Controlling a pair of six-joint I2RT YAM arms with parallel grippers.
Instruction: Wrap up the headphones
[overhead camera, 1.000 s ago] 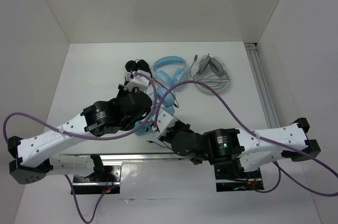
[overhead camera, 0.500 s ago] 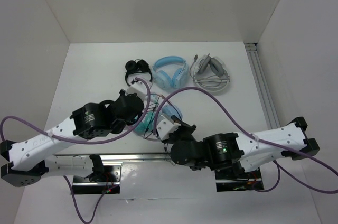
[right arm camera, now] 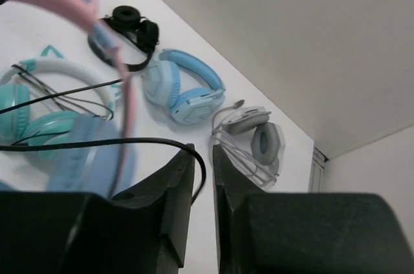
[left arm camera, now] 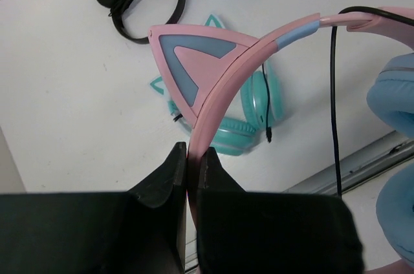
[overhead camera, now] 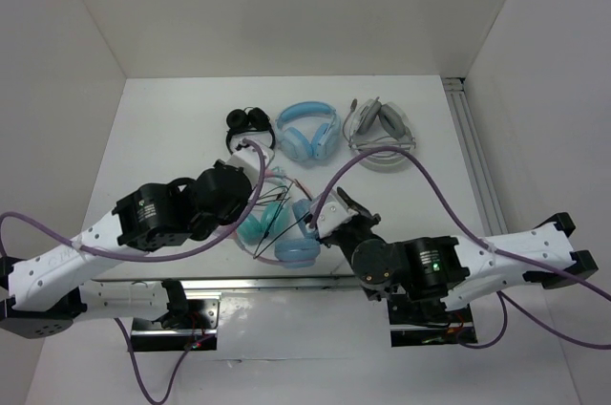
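Observation:
The headphones (left arm camera: 220, 73) have a pink cat-ear headband, light blue ear cups (overhead camera: 298, 250) and a thin black cable (right arm camera: 129, 143). My left gripper (left arm camera: 194, 154) is shut on the pink headband just below the cat ear and holds the pair above the table. In the top view it (overhead camera: 265, 197) sits over the teal pair. My right gripper (right arm camera: 202, 151) is opening around the black cable, which loops over its left fingertip into the narrow gap. In the top view the right gripper (overhead camera: 331, 210) is just right of the ear cups.
A teal cat-ear pair (overhead camera: 253, 225) lies under the held headphones. Along the back lie a small black pair (overhead camera: 246, 123), an all-light-blue pair (overhead camera: 307, 130) and a grey pair with coiled white cable (overhead camera: 382, 133). A metal rail (overhead camera: 473, 152) runs along the right side.
The left arm has pulled back toward the near left, carrying the pink headphones. The right gripper has moved right and further out with the cable, and an ear cup now hangs near the front edge.

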